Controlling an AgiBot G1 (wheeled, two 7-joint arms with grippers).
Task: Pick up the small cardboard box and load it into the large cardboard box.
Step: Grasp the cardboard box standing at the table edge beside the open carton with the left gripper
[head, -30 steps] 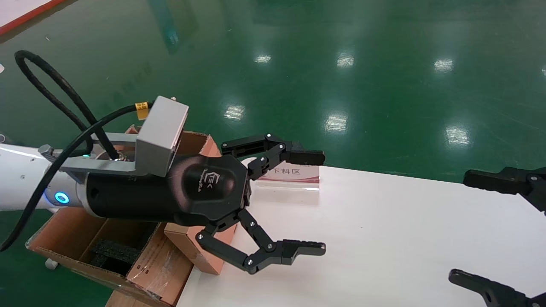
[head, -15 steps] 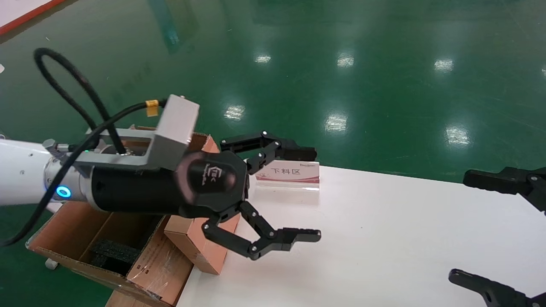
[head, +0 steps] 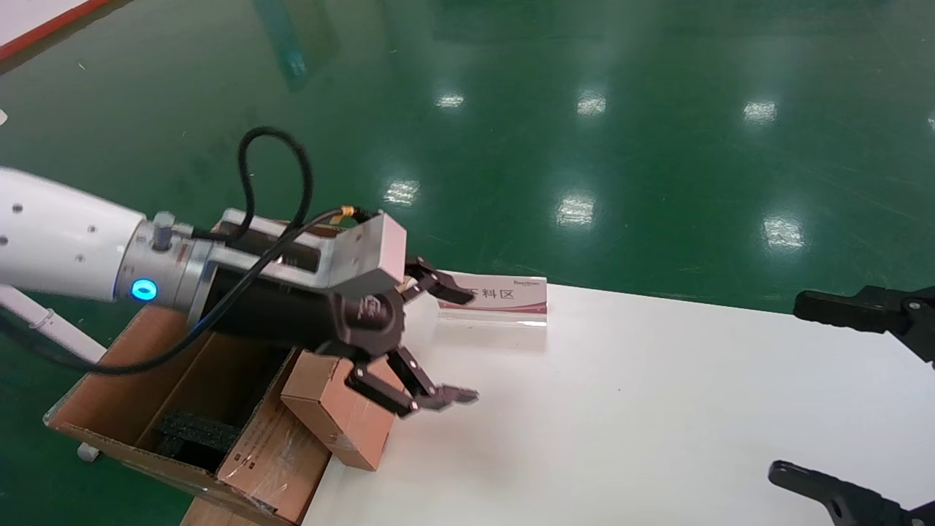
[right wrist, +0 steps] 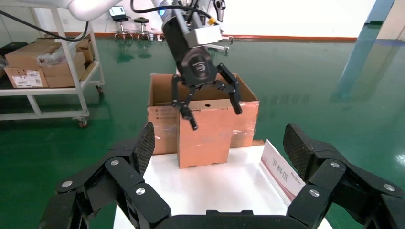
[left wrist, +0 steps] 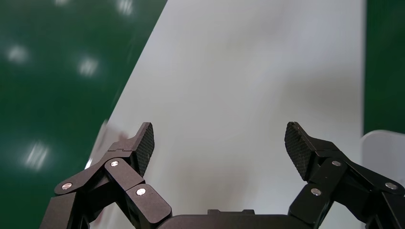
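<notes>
The small cardboard box [head: 343,420] — a flat, plain orange-brown carton — leans against the taped side of the large cardboard box [head: 182,409], the deep brown corrugated carton, at the white table's [head: 657,409] edge. Our left gripper [head: 445,343] hangs just above it, fingers spread wide, grasping nothing. Our right gripper [head: 825,394] — also wide open, empty — sits well apart.

Orange-brown small cardboard box [head: 340,413], brown large cardboard box [head: 161,380] with black foam [head: 193,431], white table [head: 643,409], glossy green floor [head: 584,109].
</notes>
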